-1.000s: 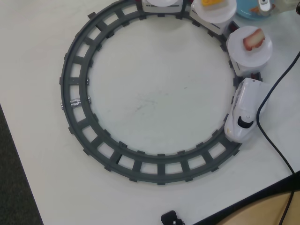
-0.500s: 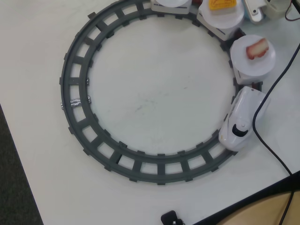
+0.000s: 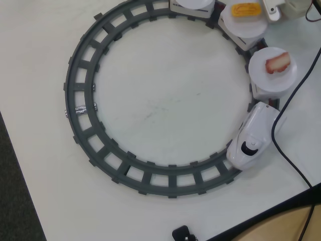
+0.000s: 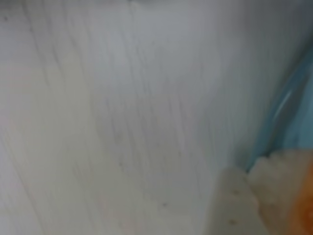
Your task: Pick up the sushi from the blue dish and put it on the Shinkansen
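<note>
The wrist view is blurred. At its lower right the sushi [image 4: 288, 196] fills the corner, pale rice with an orange edge. A pale finger [image 4: 230, 208] of my gripper [image 4: 254, 198] presses against its left side; the other finger is out of view. The gripper looks shut on the sushi. The blue dish [image 4: 293, 110] shows behind it as a light-blue rim at the right edge. In the overhead view the Shinkansen [image 3: 252, 135] stands on the grey ring track [image 3: 80, 100] at the right, nose toward the bottom. Part of the gripper shows at the top right edge; sushi and dish are outside the overhead view.
Behind the train, a white plate [image 3: 261, 75] carries a red-and-white piece [image 3: 277, 63], another plate [image 3: 244, 27] a yellow piece [image 3: 246, 10], and a third plate [image 3: 195, 4] sits at the top edge. A black cable [image 3: 291, 100] runs past the train. The table edge runs down the left.
</note>
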Available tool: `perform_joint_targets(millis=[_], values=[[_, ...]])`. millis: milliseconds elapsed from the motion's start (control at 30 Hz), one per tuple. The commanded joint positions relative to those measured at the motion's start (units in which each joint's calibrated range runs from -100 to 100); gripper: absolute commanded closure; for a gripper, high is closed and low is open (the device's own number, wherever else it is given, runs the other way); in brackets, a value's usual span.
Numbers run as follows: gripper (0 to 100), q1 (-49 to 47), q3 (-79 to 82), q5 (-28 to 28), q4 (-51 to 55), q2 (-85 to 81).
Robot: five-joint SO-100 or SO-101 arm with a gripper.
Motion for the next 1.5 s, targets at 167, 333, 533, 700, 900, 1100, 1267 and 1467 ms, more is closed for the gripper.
perform_joint_targets(millis=[167, 333, 533, 700, 900, 1100, 1267, 1467], values=[[98, 2.98, -3.09, 0.31, 0.83, -14.20], [98, 6.15, -0.13, 0.37, 0.83, -27.65], [98, 5.79, 12.17, 0.37, -0.19, -43.18], [98, 4.21, 23.84, 0.31, -7.21, -52.95], [98, 3.86, 34.52, 0.31, -15.77, -61.38], [98, -1.95, 46.28, 0.37, -23.64, -66.23], [98, -6.71, 49.78, 0.42, -27.58, -66.48], [98, -10.93, 49.69, 0.42, -27.83, -66.56]])
